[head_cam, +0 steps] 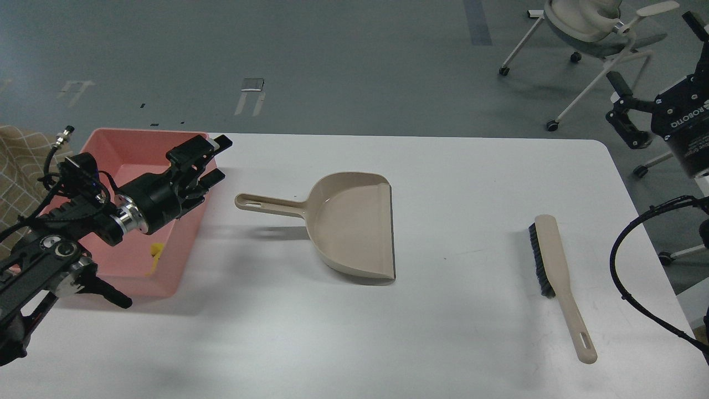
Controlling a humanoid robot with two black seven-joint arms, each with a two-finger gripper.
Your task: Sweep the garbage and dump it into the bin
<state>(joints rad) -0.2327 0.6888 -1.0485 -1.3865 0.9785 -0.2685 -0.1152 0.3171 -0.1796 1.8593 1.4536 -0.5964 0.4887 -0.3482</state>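
Note:
The pink bin (119, 145) stands at the table's far left. The yellow chunk (157, 256) lies inside it near the front right corner. The bread slice is hidden behind my left arm. My left gripper (216, 159) is open and empty, hovering over the bin's right rim, left of the dustpan handle (266, 203) and apart from it. The beige dustpan (354, 221) lies empty on the table, mouth to the right. My right gripper (620, 108) is off the table at the far right, fingers apart, holding nothing.
The beige brush with black bristles (556, 266) lies on the table's right side, handle toward the front edge. A black cable (623, 244) loops at the right edge. Office chairs (587, 22) stand on the floor behind the table.

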